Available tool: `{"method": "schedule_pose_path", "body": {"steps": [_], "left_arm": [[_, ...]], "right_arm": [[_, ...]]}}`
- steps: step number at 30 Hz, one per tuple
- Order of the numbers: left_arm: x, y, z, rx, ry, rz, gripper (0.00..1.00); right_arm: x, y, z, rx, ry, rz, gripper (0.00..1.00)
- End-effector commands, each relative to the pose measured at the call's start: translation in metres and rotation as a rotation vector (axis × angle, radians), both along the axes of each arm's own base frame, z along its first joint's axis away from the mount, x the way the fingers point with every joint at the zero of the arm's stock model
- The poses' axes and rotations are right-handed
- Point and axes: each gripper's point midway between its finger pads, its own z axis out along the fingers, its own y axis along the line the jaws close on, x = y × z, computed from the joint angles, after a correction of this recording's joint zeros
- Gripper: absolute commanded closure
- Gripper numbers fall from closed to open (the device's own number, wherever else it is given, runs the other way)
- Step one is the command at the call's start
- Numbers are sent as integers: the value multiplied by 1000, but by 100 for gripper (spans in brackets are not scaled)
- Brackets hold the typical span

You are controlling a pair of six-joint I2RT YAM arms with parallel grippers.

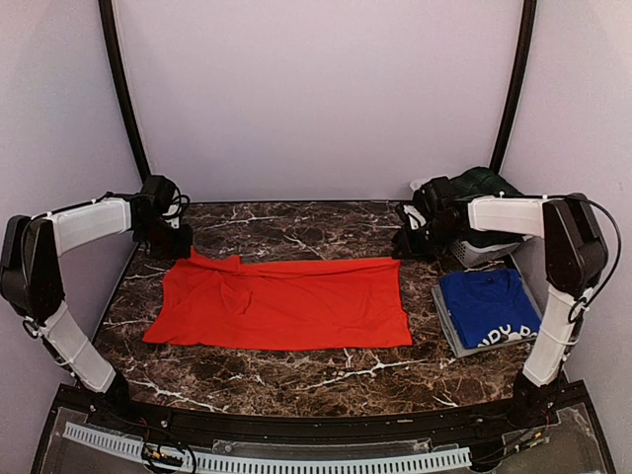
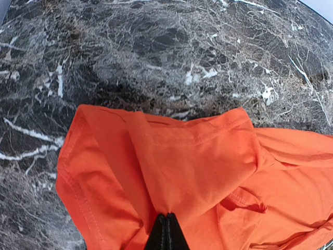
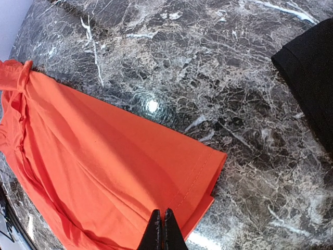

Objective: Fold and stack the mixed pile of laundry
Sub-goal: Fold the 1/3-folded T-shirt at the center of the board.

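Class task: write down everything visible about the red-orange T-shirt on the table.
The red-orange T-shirt is soft, thin knit with stitched hems. It lies spread out with its far edge held up, apparently folded into a long rectangle across the marble table, its left end rumpled. The shut left gripper pinches its far-left corner, the shut right gripper its far-right hem.

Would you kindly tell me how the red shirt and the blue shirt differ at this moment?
The red shirt lies spread wide across the middle of the table; the blue shirt sits folded compactly on a grey tray at the right. The red shirt covers far more surface than the blue shirt. The blue shirt shows white print; the red shirt looks plain. Only the blue shirt lies flat.
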Motion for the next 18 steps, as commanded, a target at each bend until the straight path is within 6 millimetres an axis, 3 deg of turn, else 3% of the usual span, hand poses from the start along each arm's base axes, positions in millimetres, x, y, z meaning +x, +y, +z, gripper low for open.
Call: {"method": "schedule_pose_path", "body": {"steps": [1,10,13,18], "left_arm": [[-32,-3,10,-24,5,50,100],[-93,16,-5,25,139,205,100],[-100,27,-7,74,147,240,100],[-107,32,-28,115,211,234,100]], "right_arm": [[-12,3,14,38,-30,2,100],[-35,-4,-5,12,15,-8,100],[-37,-8,-13,-10,28,-17,100],[-40,-17,-29,-60,51,-36,100]]}}
